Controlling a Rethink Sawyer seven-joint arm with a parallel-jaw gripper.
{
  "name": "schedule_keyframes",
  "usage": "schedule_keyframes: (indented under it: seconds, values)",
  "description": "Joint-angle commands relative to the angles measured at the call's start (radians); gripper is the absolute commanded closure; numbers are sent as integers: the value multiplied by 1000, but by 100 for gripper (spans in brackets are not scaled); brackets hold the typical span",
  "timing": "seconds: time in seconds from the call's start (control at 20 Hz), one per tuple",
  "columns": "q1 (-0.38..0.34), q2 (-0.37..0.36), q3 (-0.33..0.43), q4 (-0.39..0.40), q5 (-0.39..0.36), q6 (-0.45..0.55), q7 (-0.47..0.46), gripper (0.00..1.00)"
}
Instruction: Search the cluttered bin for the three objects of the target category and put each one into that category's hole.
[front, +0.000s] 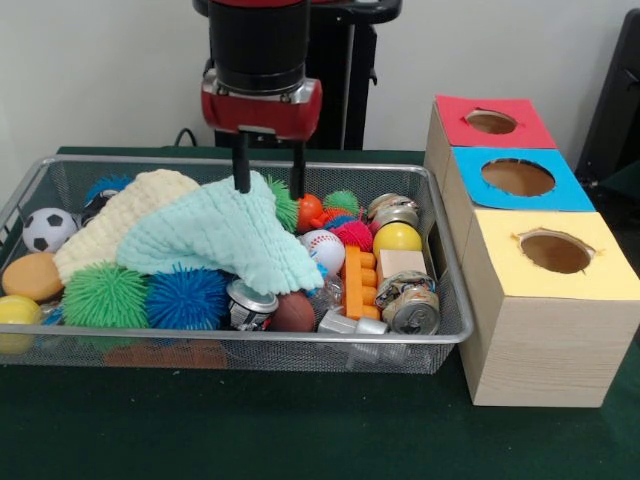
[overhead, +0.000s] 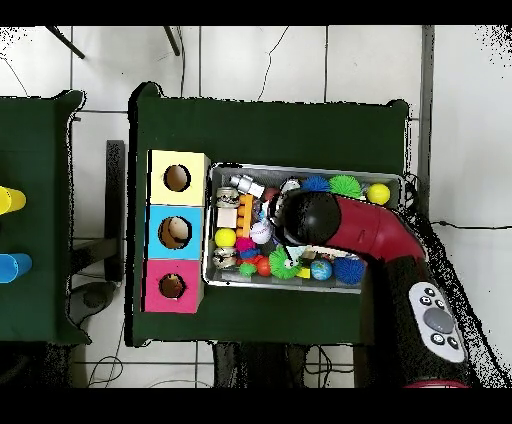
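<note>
The wire-mesh bin is full of clutter; it also shows in the overhead view. My gripper hangs over the bin's back middle. It is open, with its two black fingertips at the top edge of a mint green cloth. No plush animal shows in either view. The round hole in the red top is at the far end of the wooden box row, right of the bin, and shows in the overhead view. In the overhead view the arm covers the gripper.
A cream cloth lies left of the mint one. Green and blue spiky balls, a soccer ball, a baseball, an orange brick and crushed cans fill the bin. The blue-topped and yellow-topped holes stand nearer.
</note>
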Motion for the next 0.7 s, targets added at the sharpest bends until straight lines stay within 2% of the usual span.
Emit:
schedule_keyframes:
  seconds: [0.05,0.7]
  values:
    - [-55,78,128,-78,-95,49,-217,0]
    - [-193,157,251,-159,-173,95,-294,0]
